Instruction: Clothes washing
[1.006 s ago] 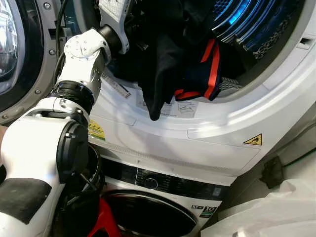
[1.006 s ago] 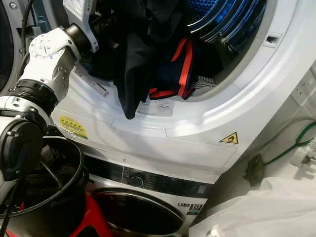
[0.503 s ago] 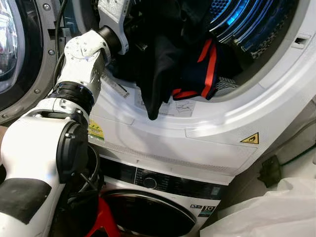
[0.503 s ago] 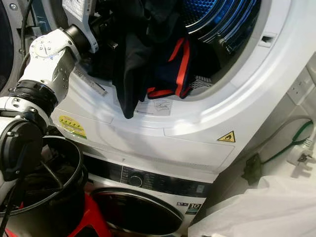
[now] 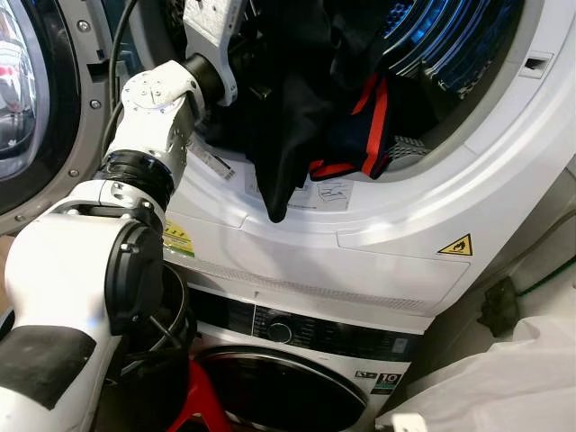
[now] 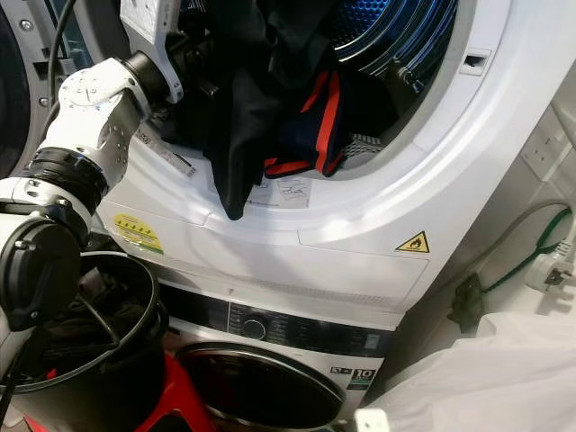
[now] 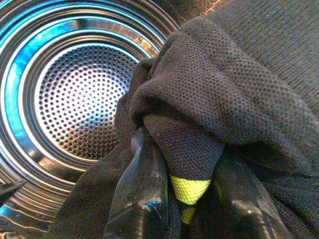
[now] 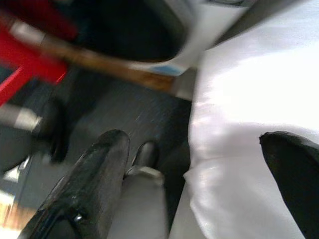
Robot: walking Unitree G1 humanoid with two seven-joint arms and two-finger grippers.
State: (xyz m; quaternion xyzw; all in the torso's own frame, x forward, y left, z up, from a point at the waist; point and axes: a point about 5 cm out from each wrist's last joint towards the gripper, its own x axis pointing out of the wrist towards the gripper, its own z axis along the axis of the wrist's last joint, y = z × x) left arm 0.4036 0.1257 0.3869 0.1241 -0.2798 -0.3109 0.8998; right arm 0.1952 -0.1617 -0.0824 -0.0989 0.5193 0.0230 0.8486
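At the mouth of the upper drum (image 5: 450,45), the left gripper (image 7: 184,199) pinches a dark garment (image 7: 209,99) partly inside, its tail draped over the rim, so loading seems unfinished; the right gripper (image 8: 194,184) hangs spread and empty.

A yellow triangular flame-warning sticker (image 5: 456,245) sits on the white front panel, well below and to the right of the left gripper (image 7: 184,149). A yellow oval label (image 5: 177,239) lies lower on the same panel, below that gripper. A crumpled white plastic sheet (image 8: 239,124) lies directly beneath the right gripper (image 8: 197,139), with a red plastic frame (image 8: 30,45) off to one side. Near the sheet, a thin green cable (image 6: 531,256) runs to a white plug (image 6: 545,270).
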